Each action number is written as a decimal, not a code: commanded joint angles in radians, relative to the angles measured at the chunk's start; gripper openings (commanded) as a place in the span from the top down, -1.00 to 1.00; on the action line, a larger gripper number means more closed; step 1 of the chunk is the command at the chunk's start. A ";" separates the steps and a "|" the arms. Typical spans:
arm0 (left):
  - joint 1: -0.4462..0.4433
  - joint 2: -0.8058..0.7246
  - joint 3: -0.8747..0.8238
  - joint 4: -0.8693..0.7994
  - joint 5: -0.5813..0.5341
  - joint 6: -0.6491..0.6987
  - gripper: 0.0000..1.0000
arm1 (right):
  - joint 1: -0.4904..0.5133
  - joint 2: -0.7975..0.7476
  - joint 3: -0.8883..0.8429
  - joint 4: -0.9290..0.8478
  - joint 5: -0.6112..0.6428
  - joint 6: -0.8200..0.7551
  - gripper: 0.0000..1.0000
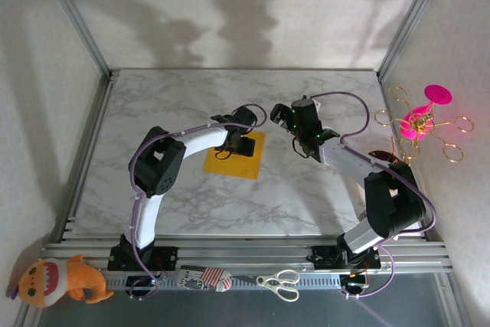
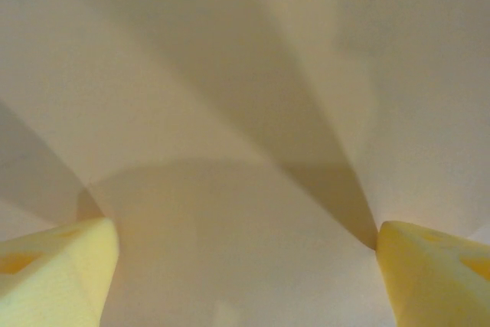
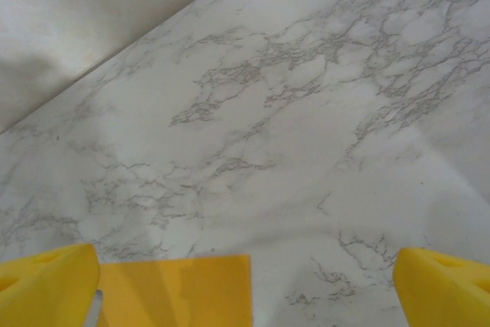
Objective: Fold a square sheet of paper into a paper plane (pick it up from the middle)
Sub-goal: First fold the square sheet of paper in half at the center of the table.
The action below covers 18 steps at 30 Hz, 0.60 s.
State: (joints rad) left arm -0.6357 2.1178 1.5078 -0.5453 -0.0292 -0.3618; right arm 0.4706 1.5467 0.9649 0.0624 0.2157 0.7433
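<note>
The square sheet of paper (image 1: 243,160) lies flat and unfolded, orange-yellow, on the marble table (image 1: 321,97) near its middle. The paper plane is out of view. My left gripper (image 1: 234,144) stands on the sheet's upper half, pointing down. In the left wrist view its yellow fingertips (image 2: 57,269) sit far apart at the lower corners, and the sheet (image 2: 245,151) lies washed-out pale, very close under the open left gripper (image 2: 245,273). My right gripper (image 1: 293,123) hovers open just right of the sheet. Between its wide yellow fingertips (image 3: 440,289) the sheet's corner (image 3: 176,292) shows, with the right gripper (image 3: 245,290) above it.
Aluminium rails (image 1: 253,254) run along the near edge by the arm bases. On the front ledge lie an orange plush toy (image 1: 61,279), a striped packet (image 1: 203,277) and scissors (image 1: 279,282). A pink and gold wire ornament (image 1: 425,122) stands at the right wall.
</note>
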 commanded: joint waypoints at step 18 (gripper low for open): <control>0.002 0.013 -0.014 -0.028 -0.001 -0.040 -0.40 | -0.018 -0.046 -0.005 -0.035 0.114 0.040 -0.97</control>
State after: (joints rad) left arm -0.6361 2.1197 1.5085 -0.5346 -0.0418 -0.3870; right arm 0.4603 1.5379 0.9722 0.0368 0.2897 0.7647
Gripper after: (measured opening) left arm 0.713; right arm 0.987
